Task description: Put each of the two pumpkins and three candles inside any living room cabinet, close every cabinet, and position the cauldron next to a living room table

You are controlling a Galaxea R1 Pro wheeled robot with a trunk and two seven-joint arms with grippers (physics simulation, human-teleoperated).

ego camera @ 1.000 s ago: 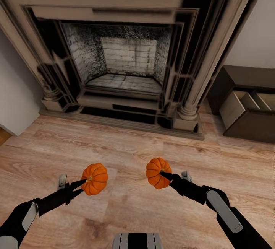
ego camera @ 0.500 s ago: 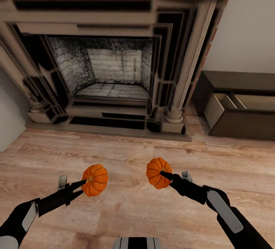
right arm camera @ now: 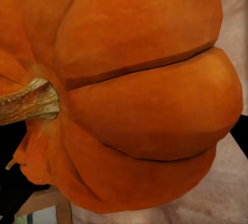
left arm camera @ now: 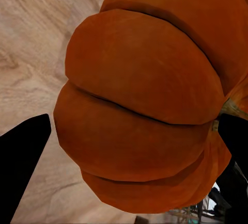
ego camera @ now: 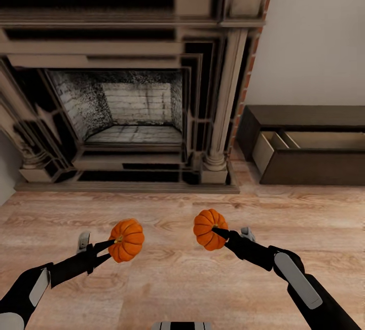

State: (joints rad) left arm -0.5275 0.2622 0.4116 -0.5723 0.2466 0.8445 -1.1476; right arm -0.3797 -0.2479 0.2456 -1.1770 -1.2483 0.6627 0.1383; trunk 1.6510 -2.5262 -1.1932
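Two pumpkins, one per arm, carried above the wood floor for stowing. The left gripper is clamped on the left pumpkin; the right gripper is clamped on the right pumpkin. One cabinet stands far right beside the fireplace, with one drawer pulled out, presumably ready to receive both.

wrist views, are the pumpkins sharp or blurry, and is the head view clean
Left wrist view: pumpkin sharp, ribs crisp, floor soft. Right wrist view: pumpkin sharp, stem textured. Head view: fireplace smeared and blotchy, cabinet edges clean.
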